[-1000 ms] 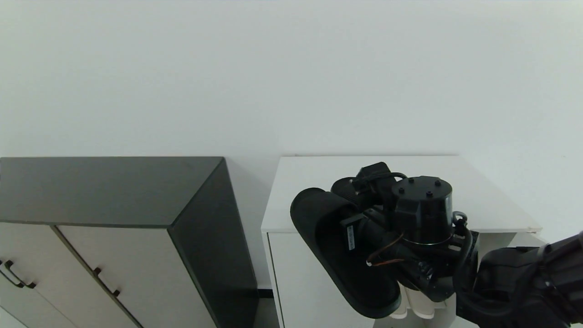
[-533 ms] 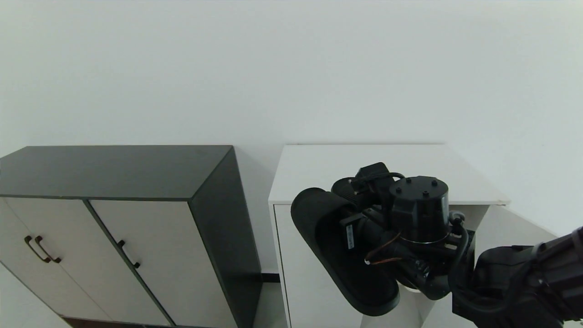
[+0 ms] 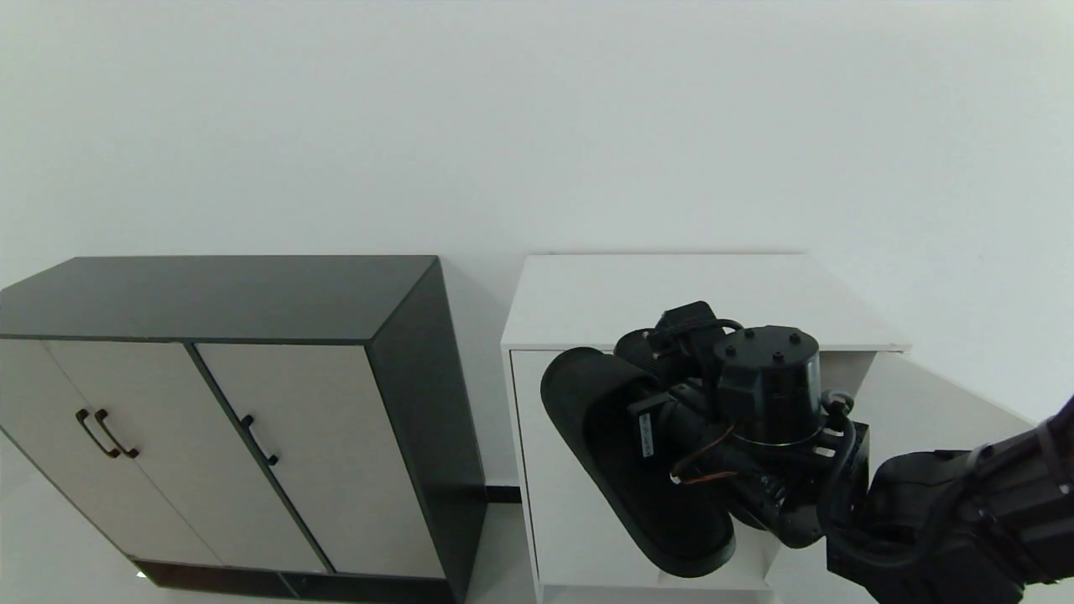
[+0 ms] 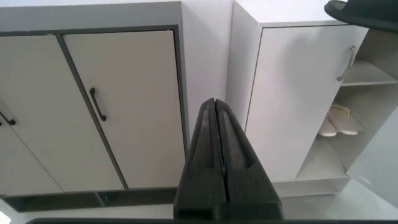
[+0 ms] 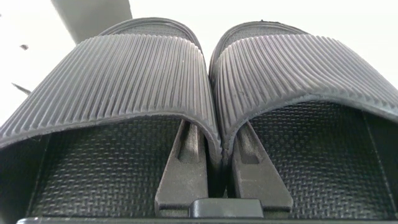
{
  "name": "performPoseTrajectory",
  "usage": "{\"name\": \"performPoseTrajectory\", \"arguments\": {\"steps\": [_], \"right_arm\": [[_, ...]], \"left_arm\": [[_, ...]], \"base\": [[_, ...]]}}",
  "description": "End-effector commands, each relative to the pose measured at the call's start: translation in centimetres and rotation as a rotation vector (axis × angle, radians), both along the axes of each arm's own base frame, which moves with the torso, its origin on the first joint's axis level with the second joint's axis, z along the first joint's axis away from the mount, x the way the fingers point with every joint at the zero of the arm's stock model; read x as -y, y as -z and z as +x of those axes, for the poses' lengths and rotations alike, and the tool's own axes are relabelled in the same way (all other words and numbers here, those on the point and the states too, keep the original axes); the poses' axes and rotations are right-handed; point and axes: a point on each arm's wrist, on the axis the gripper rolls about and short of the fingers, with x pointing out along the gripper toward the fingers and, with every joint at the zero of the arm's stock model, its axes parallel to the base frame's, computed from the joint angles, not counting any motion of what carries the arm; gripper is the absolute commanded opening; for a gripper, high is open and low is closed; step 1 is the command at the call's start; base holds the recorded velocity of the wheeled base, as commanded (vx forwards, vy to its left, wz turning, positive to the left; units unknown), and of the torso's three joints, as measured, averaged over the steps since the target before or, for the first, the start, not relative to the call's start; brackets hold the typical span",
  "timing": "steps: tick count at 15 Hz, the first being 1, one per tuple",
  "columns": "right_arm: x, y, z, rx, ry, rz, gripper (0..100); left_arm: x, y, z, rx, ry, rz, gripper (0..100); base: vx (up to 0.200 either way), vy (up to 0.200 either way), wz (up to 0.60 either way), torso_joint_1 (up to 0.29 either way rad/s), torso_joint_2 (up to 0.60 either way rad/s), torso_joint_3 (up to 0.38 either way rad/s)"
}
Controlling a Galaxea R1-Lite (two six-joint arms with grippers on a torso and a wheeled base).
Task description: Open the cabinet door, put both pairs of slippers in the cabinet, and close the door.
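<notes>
The robot's head view has shifted over the last second. Both cabinets now sit higher in it and show far more of their fronts, which is the camera moving, not the furniture. The right arm keeps the same place in the frame, with its load unchanged.

The right gripper [image 5: 221,180] is clamped on the pair of black slippers [image 3: 638,478]. One finger is inside each slipper, under the ribbed straps, and the two pinch the inner side walls together. The pair hangs in the air in front of the white cabinet [image 3: 671,294], tilted, with the strap ends up and toward the cabinet's top edge.

The left wrist view shows the white cabinet's left door [image 4: 298,106] shut, with its handle at the inner edge. To the right of it the compartment stands open. A pair of white slippers [image 4: 339,121] lies side by side on a lower shelf inside, with another shelf above them.

The left gripper [image 4: 214,109] is held low in front of the gap between the two cabinets. Its fingers are pressed flat together with nothing between them.

To the left of the white cabinet stands the dark cabinet [image 3: 218,298]. Its pale doors with black handles are all shut.
</notes>
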Motion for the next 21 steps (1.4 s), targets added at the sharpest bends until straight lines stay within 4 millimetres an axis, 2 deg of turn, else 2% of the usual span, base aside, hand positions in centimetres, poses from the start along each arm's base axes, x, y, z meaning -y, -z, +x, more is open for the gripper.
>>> {"name": "performPoseTrajectory", "arguments": {"steps": [1, 11, 21], "right_arm": [[-0.11, 0.18, 0.03, -0.003, -0.002, -0.002, 0], [0.00, 0.30, 0.00, -0.002, -0.001, -0.001, 0], [0.21, 0.44, -0.18, -0.007, -0.001, -0.007, 0]], "left_arm": [[0.00, -0.01, 0.00, 0.001, 0.000, 0.000, 0], [0.00, -0.01, 0.00, 0.001, 0.000, 0.000, 0], [0.00, 0.01, 0.00, -0.001, 0.000, 0.000, 0]], "base": [[0.000, 0.000, 0.00, 0.000, 0.00, 0.000], [0.000, 0.000, 0.00, 0.000, 0.00, 0.000], [0.000, -0.200, 0.00, 0.004, 0.00, 0.003]]}}
